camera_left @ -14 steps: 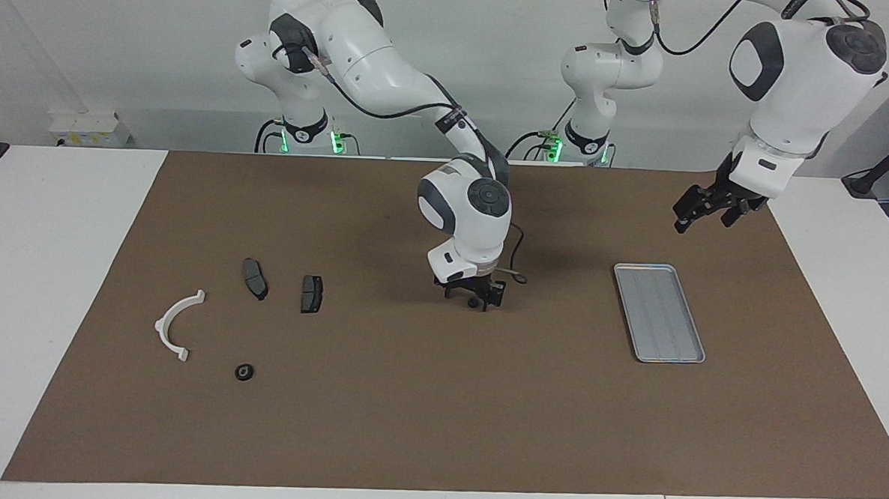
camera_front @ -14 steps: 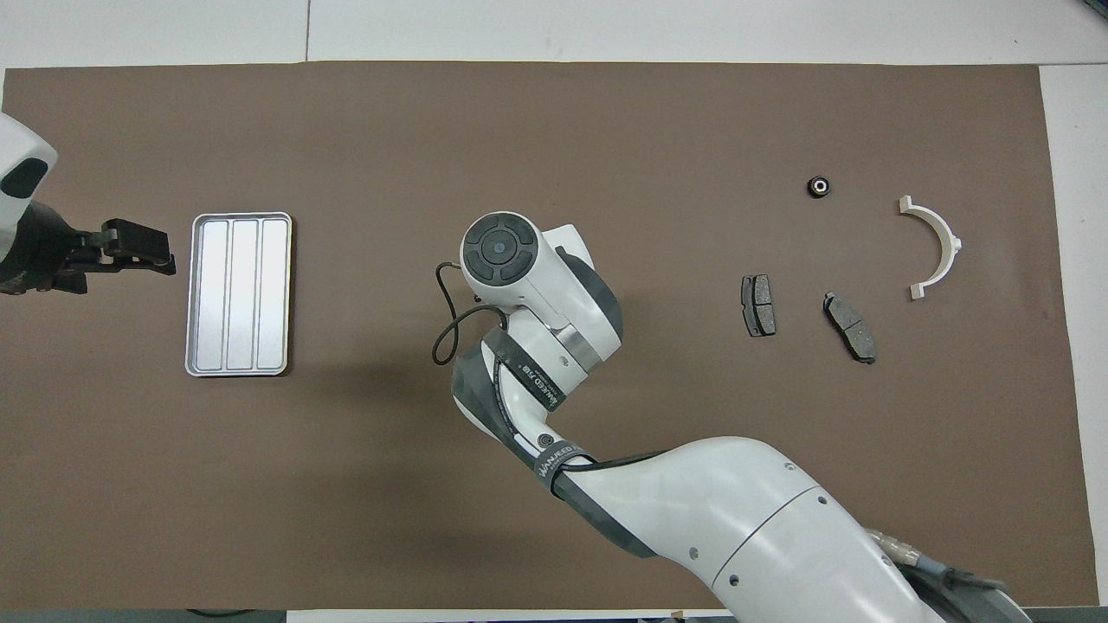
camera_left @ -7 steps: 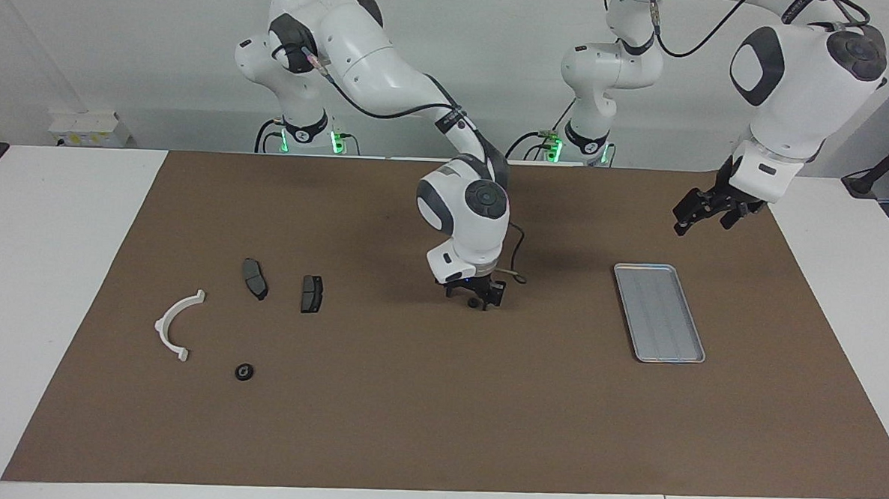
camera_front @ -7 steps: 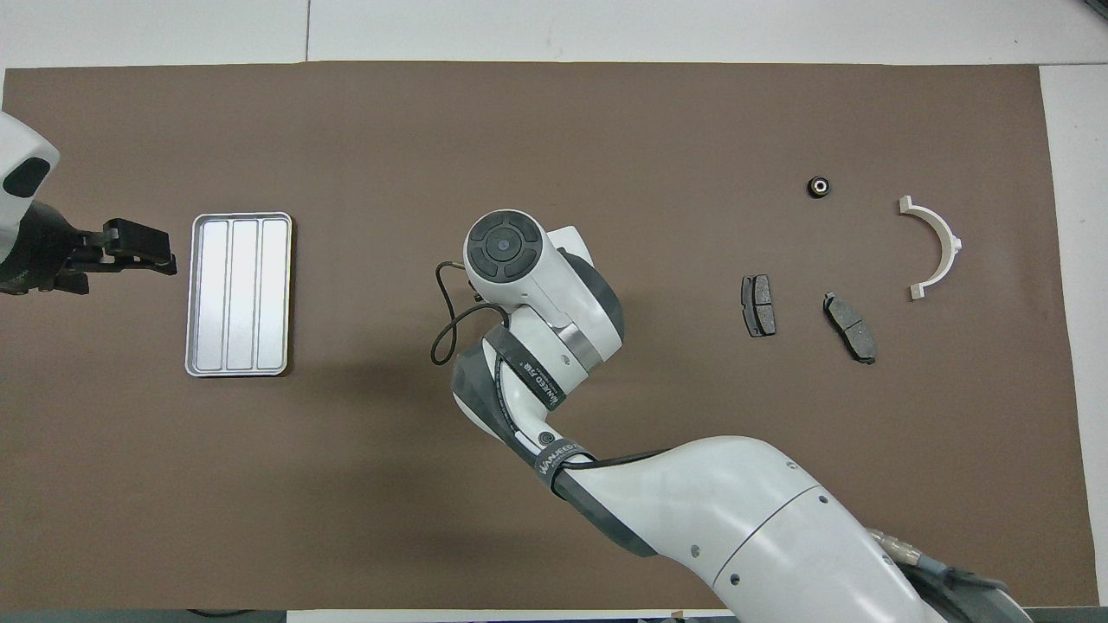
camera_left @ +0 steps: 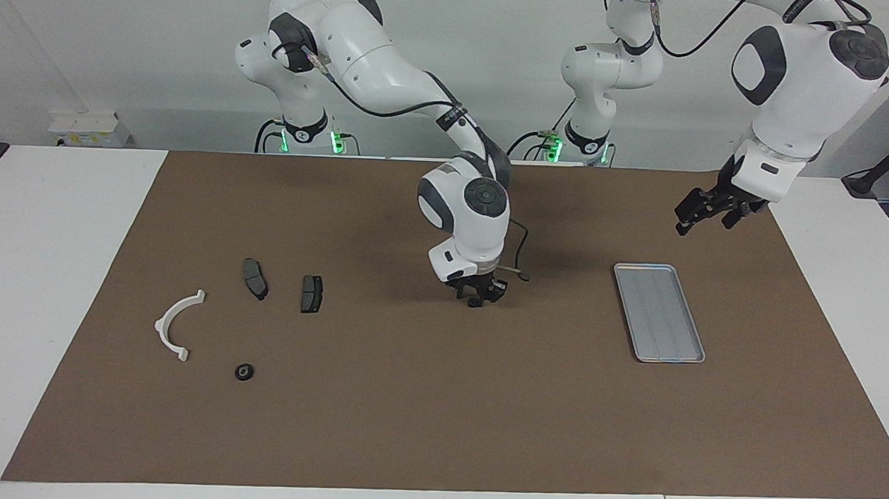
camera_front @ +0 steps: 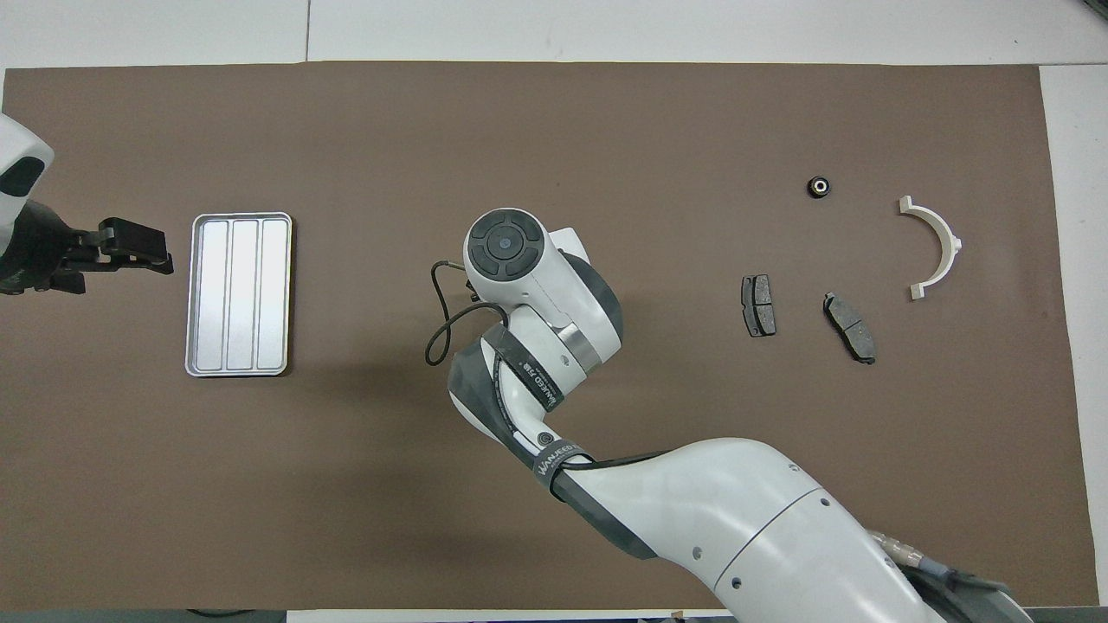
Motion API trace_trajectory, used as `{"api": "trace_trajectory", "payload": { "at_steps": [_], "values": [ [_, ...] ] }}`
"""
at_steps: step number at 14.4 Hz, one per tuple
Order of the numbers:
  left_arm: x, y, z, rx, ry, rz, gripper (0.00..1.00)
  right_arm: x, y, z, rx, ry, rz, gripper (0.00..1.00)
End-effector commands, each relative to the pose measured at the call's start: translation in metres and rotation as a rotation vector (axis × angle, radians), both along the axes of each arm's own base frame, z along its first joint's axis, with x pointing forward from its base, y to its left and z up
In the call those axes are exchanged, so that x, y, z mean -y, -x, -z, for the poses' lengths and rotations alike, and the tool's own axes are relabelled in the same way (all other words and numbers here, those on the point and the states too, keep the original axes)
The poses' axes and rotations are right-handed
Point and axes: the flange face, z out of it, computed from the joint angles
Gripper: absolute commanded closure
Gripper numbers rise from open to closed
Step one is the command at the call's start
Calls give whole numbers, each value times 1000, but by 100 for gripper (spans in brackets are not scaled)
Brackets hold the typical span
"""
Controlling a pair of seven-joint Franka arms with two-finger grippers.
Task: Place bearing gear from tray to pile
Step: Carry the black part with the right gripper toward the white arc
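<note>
The tray (camera_left: 659, 312) is empty; the right pincer (camera_left: 478, 296), mid-worktop, closes on a small dark gear (camera_left: 474, 302), the pile (camera_left: 178, 324) well off. The left pincer (camera_left: 705, 210) waits, open.

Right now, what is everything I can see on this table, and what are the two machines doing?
Mat: one, brown, covering most of the table.
Tray: one, silver, nothing in it, toward the left arm's end.
Brake-pad pieces: two, dark grey, side by side toward the right arm's end.
Bracket: one, white, semicircular, beside the pads.
Small round part: one, black, farther from the robots than the pads.
Right gripper: low over the mat's middle, with a small dark part between its fingers.
Left gripper: open, waiting in the air beside the tray.
</note>
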Motion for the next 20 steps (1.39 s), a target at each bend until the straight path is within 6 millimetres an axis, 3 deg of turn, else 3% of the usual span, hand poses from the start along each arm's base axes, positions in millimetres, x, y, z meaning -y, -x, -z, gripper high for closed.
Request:
{"api": "trace_trajectory", "payload": {
  "at_steps": [1, 2, 9, 12, 14, 16, 20],
  "values": [
    [-1, 0, -6, 12, 5, 1, 0, -1, 2, 6, -8, -23, 17, 89],
    [0, 0, -6, 12, 5, 4, 0, 0, 2, 6, -8, -23, 18, 99],
    [-2, -1, -5, 11, 5, -2, 0, -1, 3, 0, -23, 0, 9, 100],
    [-3, -7, -11, 43, -9, 9, 0, 23, -23, -39, -45, 30, -38, 100],
    [-2, -8, -32, 53, -6, 13, 0, 65, -50, -76, -45, 32, -117, 100],
    [-2, -4, -43, 36, -6, 12, 0, 123, -76, -104, -39, 40, -231, 100],
    [-4, 5, -44, -18, -5, 10, 0, 230, -117, -110, -21, 87, -435, 100]
  ]
}}
